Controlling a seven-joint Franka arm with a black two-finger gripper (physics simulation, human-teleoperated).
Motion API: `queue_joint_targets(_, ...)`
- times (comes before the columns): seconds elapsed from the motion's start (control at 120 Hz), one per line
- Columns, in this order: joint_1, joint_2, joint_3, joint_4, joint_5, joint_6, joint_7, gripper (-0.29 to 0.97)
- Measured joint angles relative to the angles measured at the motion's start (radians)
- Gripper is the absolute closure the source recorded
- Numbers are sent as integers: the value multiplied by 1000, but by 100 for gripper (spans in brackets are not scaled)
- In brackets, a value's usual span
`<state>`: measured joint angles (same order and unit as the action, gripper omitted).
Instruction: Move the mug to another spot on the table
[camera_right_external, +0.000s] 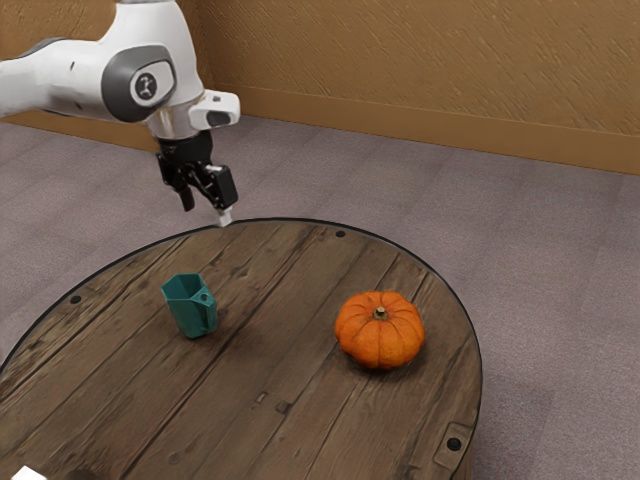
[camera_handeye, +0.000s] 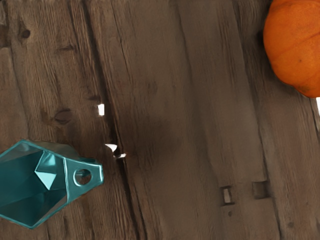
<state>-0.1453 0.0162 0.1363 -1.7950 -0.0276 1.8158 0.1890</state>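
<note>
In the exterior view, you see the end effector (camera_right_external: 205, 203) above the far rim of the round wooden counter (camera_right_external: 290, 400), its fingers spread with nothing between them. The teal mug (camera_right_external: 190, 305) stands upright on the counter, well apart from the orange pumpkin (camera_right_external: 379, 329). In the wrist view, you look down into the mug (camera_handeye: 35, 182), with its handle on the side nearer the pumpkin (camera_handeye: 295, 45).
</note>
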Motion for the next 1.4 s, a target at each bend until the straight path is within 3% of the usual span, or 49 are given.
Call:
queue_joint_targets(0.292, 50, 24, -11, -56, 0, 63, 48, 2)
queue_joint_targets(0.425, 131, 54, -80, -75, 11, 123, 148, 2)
queue_joint_targets(0.508, 118, 76, -126, -75, 18, 148, 238, 2)
queue_joint_targets(0.633, 97, 120, -180, -78, 64, 173, 368, 3)
queue_joint_targets(1.033, 127, 252, -187, -122, 277, 229, 787, 5)
queue_joint_targets(1.25, 129, 266, -187, -173, 354, 253, 978, 4)
queue_joint_targets(1.4, 139, 285, -187, -181, 372, 274, 1077, 11)
